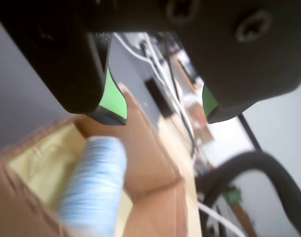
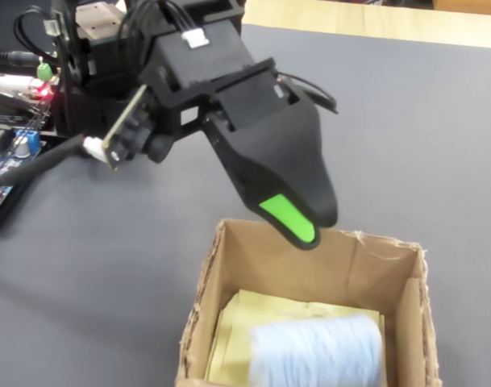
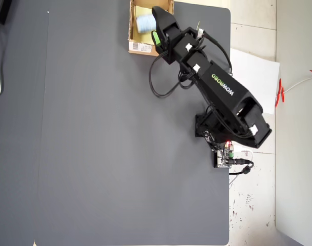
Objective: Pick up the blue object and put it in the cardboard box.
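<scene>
The blue object [image 2: 318, 355] is a pale blue fuzzy roll lying on the pale yellow floor inside the cardboard box [image 2: 253, 260]. In the wrist view the roll [image 1: 93, 187] rests below the jaws, within the brown box walls [image 1: 155, 163]. My gripper [image 1: 164, 114] hangs just above the box's rim, open, its green-padded jaws apart with nothing between them. In the fixed view the gripper [image 2: 309, 226] points down at the box's back wall. From overhead, the box [image 3: 140, 47] sits at the mat's top edge with the roll [image 3: 144, 23] inside and the gripper [image 3: 154, 32] over it.
A grey mat [image 3: 94, 143] covers the table. The arm's base [image 3: 222, 133] stands at the mat's right edge overhead. A circuit board with lit LEDs and cables [image 2: 19, 97] lies at the left of the fixed view. A black cable [image 1: 269, 173] loops at the wrist view's lower right.
</scene>
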Controlling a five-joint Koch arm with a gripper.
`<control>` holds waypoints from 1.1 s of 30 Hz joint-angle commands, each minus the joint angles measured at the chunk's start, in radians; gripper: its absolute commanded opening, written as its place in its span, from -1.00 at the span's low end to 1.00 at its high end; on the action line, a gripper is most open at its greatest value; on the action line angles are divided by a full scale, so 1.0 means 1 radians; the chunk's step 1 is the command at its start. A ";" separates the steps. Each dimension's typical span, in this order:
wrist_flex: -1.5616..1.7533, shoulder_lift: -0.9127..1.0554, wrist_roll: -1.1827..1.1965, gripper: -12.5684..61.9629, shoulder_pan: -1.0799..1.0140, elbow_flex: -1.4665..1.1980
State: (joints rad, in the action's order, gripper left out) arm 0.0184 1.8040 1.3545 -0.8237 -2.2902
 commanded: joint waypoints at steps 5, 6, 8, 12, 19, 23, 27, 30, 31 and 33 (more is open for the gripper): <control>0.209 0.144 0.138 0.17 0.140 -0.072; 0.224 0.164 0.164 0.17 0.169 -0.095; 0.272 0.207 0.219 0.21 0.232 -0.144; 0.305 0.296 0.255 0.21 0.344 -0.235; 0.316 0.440 0.255 0.21 0.469 -0.417; 0.336 0.506 0.256 0.21 0.534 -0.520; 0.336 0.555 0.256 0.21 0.601 -0.595; 0.336 0.563 0.258 0.23 0.637 -0.646; 0.334 0.565 0.261 0.24 0.641 -0.661; 0.336 0.565 0.281 0.24 0.650 -0.696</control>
State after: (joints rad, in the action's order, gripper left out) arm 0.2531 2.2795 1.5953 -0.1841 -3.0051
